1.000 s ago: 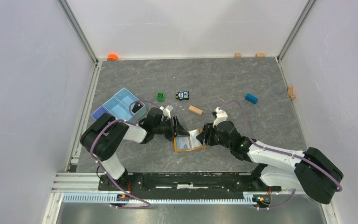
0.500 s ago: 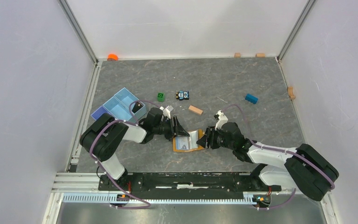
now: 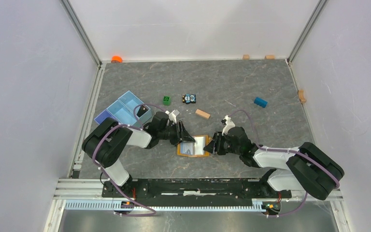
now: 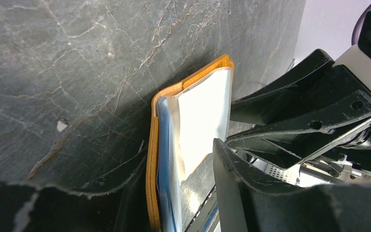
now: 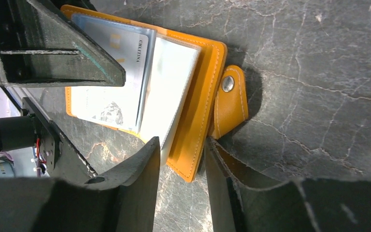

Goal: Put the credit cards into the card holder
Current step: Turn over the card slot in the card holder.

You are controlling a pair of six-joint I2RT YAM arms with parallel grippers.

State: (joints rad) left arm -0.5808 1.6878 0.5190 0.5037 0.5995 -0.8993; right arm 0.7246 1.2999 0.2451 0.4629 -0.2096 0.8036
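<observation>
The card holder (image 3: 204,145) lies open on the table, orange-tan with pale pockets. A light blue credit card (image 3: 188,148) rests on its left half; its printed face (image 5: 111,63) shows in the right wrist view and its blue edge (image 4: 163,159) in the left wrist view. My left gripper (image 3: 185,137) is open around the holder's left edge (image 4: 150,145), with a gap showing between the pockets and one finger (image 4: 251,193). My right gripper (image 3: 214,145) is open, with the holder's corner (image 5: 188,162) between its jaws. The snap strap (image 5: 229,104) lies by one finger (image 5: 227,188).
A light blue divided tray (image 3: 121,110) stands left of the arms. Behind the holder lie a green block (image 3: 166,100), a small black and blue toy, a wooden block (image 3: 202,114) and a blue block (image 3: 260,102). An orange object (image 3: 117,59) sits at the back wall.
The holder's raised right flap has come down and the holder has shifted slightly left. My right gripper has lowered and followed it. Both grippers' jaws have narrowed.
</observation>
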